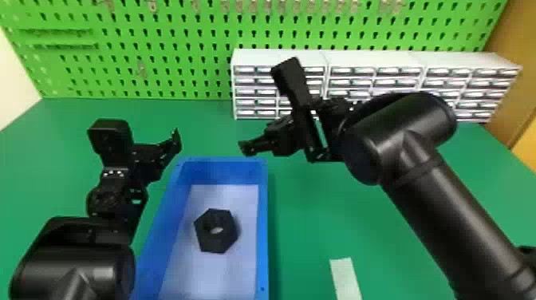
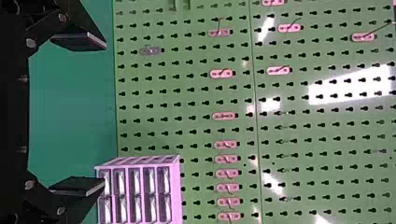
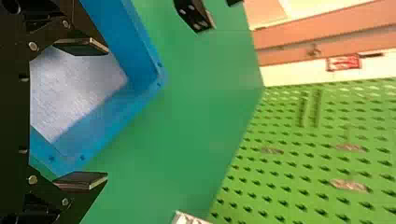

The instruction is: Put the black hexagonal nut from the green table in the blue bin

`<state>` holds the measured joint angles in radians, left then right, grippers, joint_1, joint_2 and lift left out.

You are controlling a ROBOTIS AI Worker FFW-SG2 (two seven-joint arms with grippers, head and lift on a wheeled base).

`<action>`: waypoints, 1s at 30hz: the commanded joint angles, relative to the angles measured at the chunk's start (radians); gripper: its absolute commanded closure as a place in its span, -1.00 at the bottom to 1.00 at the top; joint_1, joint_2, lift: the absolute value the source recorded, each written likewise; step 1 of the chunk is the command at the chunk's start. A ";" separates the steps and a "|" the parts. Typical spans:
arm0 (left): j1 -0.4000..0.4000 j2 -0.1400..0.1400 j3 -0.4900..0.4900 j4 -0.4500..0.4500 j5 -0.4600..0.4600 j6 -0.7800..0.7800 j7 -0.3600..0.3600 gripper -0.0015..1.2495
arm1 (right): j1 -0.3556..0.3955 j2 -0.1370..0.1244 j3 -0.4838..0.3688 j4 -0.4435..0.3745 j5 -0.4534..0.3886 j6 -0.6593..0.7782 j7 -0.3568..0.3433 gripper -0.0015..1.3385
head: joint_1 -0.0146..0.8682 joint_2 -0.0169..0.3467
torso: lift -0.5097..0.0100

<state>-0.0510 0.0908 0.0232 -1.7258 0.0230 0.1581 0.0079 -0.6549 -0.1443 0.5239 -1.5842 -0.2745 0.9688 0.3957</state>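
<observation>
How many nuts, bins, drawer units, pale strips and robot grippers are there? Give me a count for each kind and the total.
Black hexagonal nut: 1
Blue bin: 1
White drawer units: 3
Pale strip: 1
Grippers, left gripper and right gripper: 2
Total: 8

My right arm: glossy black, a smooth round tube joined to a fat drum-like joint
My left arm: the same black, rounded casing
Wrist housings I see: black rounded blocks, one left, one right
Left fingers: black, angular, flat-padded, pale round screws
Right fingers: matching, lighter pad edges
</observation>
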 commanded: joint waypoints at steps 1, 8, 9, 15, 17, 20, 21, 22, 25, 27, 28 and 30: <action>0.002 0.001 0.001 -0.001 0.000 0.000 0.000 -0.61 | 0.023 0.008 -0.056 -0.011 0.018 -0.038 0.000 -0.51 | 0.59 -0.63 | 0.59; 0.002 0.000 0.003 -0.006 -0.002 0.001 -0.002 -0.61 | 0.054 0.012 -0.122 -0.014 0.035 -0.105 0.000 -0.51 | 0.59 -0.63 | 0.59; 0.002 0.000 0.003 -0.006 -0.002 0.000 -0.002 -0.61 | 0.057 0.015 -0.131 -0.014 0.038 -0.114 0.000 -0.51 | 0.59 -0.63 | 0.59; 0.002 0.000 0.003 -0.008 -0.002 0.001 -0.002 -0.61 | 0.084 0.015 -0.191 -0.013 0.060 -0.185 0.000 -0.51 | 0.59 -0.63 | 0.59; 0.002 0.000 0.003 -0.008 -0.002 0.001 -0.002 -0.61 | 0.095 0.015 -0.216 -0.014 0.064 -0.208 -0.008 -0.51 | 0.59 -0.63 | 0.59; 0.003 0.000 0.003 -0.008 -0.002 0.001 -0.002 -0.61 | 0.110 0.015 -0.246 -0.014 0.064 -0.237 -0.024 -0.51 | 0.59 -0.63 | 0.59; 0.003 0.000 0.003 -0.008 -0.002 0.001 -0.002 -0.61 | 0.115 0.015 -0.255 -0.014 0.064 -0.251 -0.028 -0.51 | 0.59 -0.63 | 0.59; 0.003 0.000 0.003 -0.008 -0.002 0.003 -0.002 -0.61 | 0.120 0.017 -0.265 -0.014 0.064 -0.257 -0.032 -0.51 | 0.59 -0.63 | 0.59; 0.005 0.000 0.003 -0.009 -0.002 0.003 -0.002 -0.61 | 0.132 0.019 -0.291 -0.014 0.075 -0.289 -0.041 -0.51 | 0.59 -0.63 | 0.59; 0.003 0.000 0.003 -0.009 -0.002 0.003 -0.002 -0.61 | 0.146 0.020 -0.311 -0.014 0.084 -0.309 -0.047 -0.51 | 0.59 -0.63 | 0.59; 0.005 0.000 0.003 -0.009 -0.002 0.003 -0.002 -0.61 | 0.149 0.020 -0.320 -0.014 0.089 -0.318 -0.051 -0.51 | 0.59 -0.63 | 0.59; 0.005 0.000 0.003 -0.011 -0.002 0.004 -0.002 -0.61 | 0.159 0.020 -0.337 -0.019 0.094 -0.334 -0.063 -0.51 | 0.59 -0.63 | 0.59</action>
<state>-0.0469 0.0905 0.0260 -1.7347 0.0214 0.1610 0.0061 -0.5143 -0.1251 0.2201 -1.5983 -0.1933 0.6664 0.3448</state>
